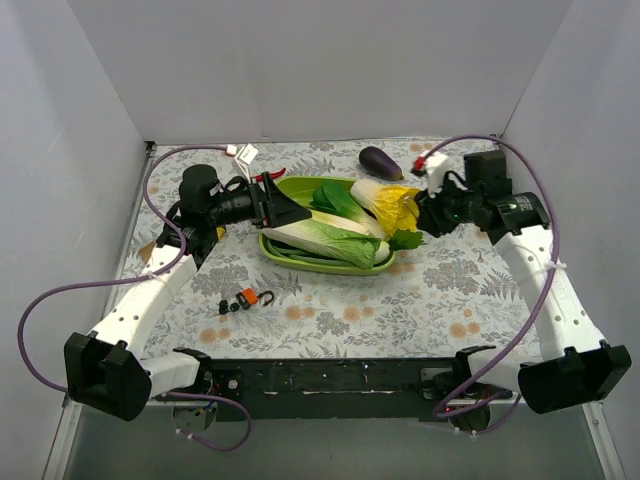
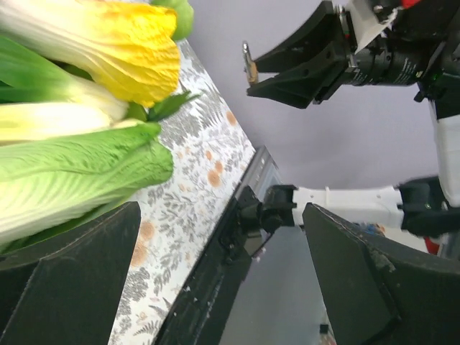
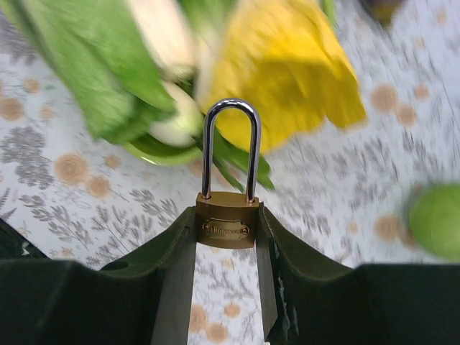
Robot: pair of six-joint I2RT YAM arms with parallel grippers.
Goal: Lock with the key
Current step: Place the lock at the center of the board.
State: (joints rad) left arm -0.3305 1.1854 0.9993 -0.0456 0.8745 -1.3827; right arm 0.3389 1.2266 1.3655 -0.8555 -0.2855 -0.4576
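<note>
Ok. Top: key [image 1: 247,298] lying near tray's [image 1: 293,184] front-left corner; left gripper [image 1: 283,208] at tray's left, right gripper [image 1: 425,215] at tray's right. Left wrist: jaws spread, nothing held. Right wrist: padlock [image 3: 228,228] body clamped, shackle toward tray. Risk: keyhole end likely buried in grip, key entry blocked.

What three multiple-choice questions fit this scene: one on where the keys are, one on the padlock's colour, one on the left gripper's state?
1. Where are the keys? A on the back wall; B on the tablecloth in front of the green tray; C on the floor.
2. The padlock body's colour? A brass; B red; C black.
3. The left gripper is? A shut on the padlock; B open and empty; C shut on the keys.
Answers: 1 B, they lie on the cloth near the tray; 2 A, brass shows between the right gripper's fingers; 3 B, its fingers stand apart around nothing.
</note>
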